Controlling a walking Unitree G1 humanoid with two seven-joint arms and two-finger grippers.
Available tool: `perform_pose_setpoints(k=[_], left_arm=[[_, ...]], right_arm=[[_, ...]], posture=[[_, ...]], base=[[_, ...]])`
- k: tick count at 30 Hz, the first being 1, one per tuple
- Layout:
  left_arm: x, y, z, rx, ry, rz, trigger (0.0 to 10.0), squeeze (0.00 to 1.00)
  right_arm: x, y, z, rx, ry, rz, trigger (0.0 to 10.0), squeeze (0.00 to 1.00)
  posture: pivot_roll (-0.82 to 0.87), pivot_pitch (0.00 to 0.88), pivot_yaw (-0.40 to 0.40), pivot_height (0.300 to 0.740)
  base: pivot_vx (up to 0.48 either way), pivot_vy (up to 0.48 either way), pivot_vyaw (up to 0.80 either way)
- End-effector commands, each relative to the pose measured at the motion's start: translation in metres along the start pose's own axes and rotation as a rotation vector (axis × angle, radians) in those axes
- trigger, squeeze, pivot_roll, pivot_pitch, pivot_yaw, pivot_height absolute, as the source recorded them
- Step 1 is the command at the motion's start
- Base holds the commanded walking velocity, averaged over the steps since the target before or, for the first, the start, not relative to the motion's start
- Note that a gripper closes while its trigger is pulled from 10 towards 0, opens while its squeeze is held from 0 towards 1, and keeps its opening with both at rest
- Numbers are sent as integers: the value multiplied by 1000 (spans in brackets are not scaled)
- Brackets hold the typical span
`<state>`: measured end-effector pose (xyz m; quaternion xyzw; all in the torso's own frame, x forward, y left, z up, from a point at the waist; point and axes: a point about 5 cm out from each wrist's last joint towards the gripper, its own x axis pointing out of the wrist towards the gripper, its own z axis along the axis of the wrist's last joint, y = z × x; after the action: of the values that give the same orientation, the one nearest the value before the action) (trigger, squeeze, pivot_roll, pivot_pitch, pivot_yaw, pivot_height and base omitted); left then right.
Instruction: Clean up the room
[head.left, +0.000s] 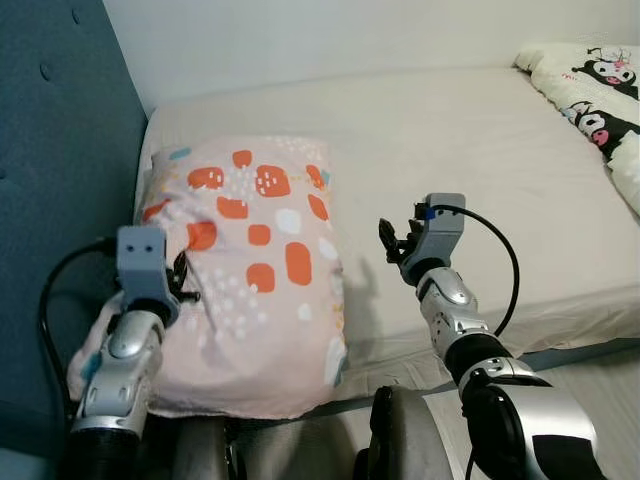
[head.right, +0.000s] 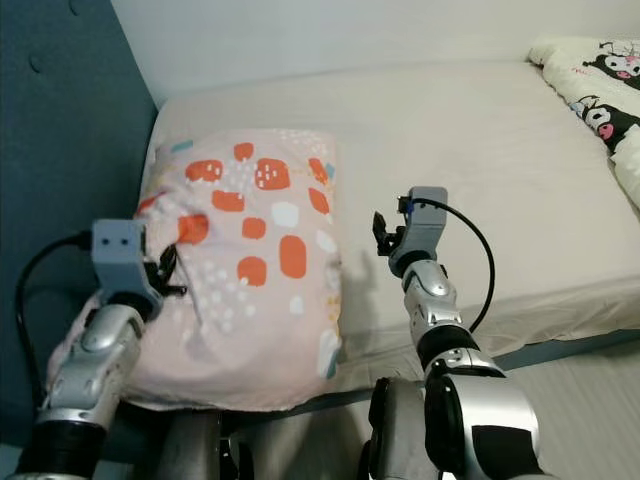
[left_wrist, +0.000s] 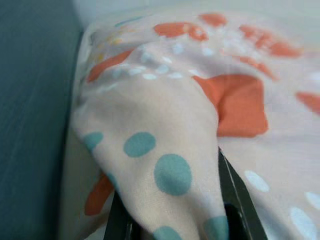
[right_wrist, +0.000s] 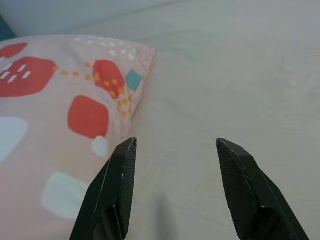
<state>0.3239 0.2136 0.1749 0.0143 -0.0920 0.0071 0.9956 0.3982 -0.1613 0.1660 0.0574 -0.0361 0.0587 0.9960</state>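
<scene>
1. Presently, the pillow (head.left: 250, 270), pink with orange and white patches, is seen lying on the bed (head.left: 480, 140) at its head end, beside the blue headboard (head.left: 50, 200); its near edge reaches the mattress edge.

2. A fold of the pillow's cover is pinched between the fingers of the left gripper (head.left: 183, 278), as is shown in the left wrist view, where dotted fabric (left_wrist: 170, 170) is bunched between the two black fingers (left_wrist: 235, 190). The headboard lies just to the outer side of this gripper.

3. The right gripper (head.left: 393, 240) is held spread above the bare sheet, with nothing between its fingers (right_wrist: 120, 175); the pillow's edge lies just beside its left finger, apart from it.

4. A cartoon-print blanket (head.left: 600, 90) is seen at the far right corner of the bed, well away from both grippers.

5. Risk, cover only: loose fabric alone appears to be gripped on the left. If a lift is attempted, the cover may be stretched or slipped from the fingers while the filling stays behind.

6. Risk, one-sided hold: as long as the right gripper is not closed on the pillow, the load would be carried from one corner, and the pillow may be swung or dragged off the near edge to the floor.

7. Risk, sheet: if the right gripper is lowered and closed where it stands, the sheet rather than the pillow may be caught.

8. Risk, headboard: a sideways pull by the left arm may bring it against the headboard.
</scene>
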Motion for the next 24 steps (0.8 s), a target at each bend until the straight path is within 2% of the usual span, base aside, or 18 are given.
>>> perform_pose_setpoints(k=[1,5,6,7,8,12,15,16,17,19,20,22,23,24], left_arm=[[-5,-2,9,16,-35,-110,10000,0],[-9,2,14,80,-56,-128,10000,0],[-10,6,14,130,-62,-113,10000,0],[-10,6,14,130,-62,-113,10000,0],[-10,9,12,150,-50,-102,10000,1000],[-12,13,5,185,-13,-81,10000,1000],[-15,11,2,209,-1,-116,10000,1000],[-16,15,0,276,17,-81,10000,0],[-16,15,0,276,17,-81,10000,0],[-15,23,3,363,-1,-17,10000,0],[-12,33,11,409,-49,89,10000,0],[-11,42,19,450,-89,161,10000,0],[-11,42,19,450,-89,161,10000,0],[-11,46,23,502,-107,182,10000,0]], right_arm=[[-2,-5,-3,10,5,-14,10000,0],[-3,-5,-4,10,8,-16,10000,0],[-3,-5,-4,11,9,-16,10000,0],[-3,-5,-4,11,9,-16,10000,0],[-3,-5,-5,11,12,-15,10000,0],[-3,-3,-7,3,24,-3,10000,0],[-3,-1,-8,-10,31,6,10000,0],[-3,-1,-8,-34,36,14,10000,0],[-3,-1,-8,-34,36,14,10000,0],[-3,0,-8,-52,37,20,10000,0],[-3,0,-8,-58,36,23,10000,0],[-3,0,-8,-67,36,26,10000,0],[-3,0,-8,-67,36,26,10000,0],[-4,1,-8,-77,38,31,10000,0]], posture=[[79,272,-44,578],[82,274,-45,578],[84,274,-46,578],[84,274,-46,578],[84,276,-47,578],[83,276,-48,578],[82,279,-47,578],[80,280,-48,578],[80,280,-48,578],[80,280,-48,578],[77,282,-49,578],[76,283,-49,578],[76,283,-49,578],[76,282,-49,578]], base=[[0,0,0],[0,0,0],[0,0,0],[0,0,0],[0,0,0],[0,0,0],[0,0,0],[0,0,0],[0,0,0],[0,0,0],[0,0,0],[0,0,0],[0,0,0],[0,0,0]])
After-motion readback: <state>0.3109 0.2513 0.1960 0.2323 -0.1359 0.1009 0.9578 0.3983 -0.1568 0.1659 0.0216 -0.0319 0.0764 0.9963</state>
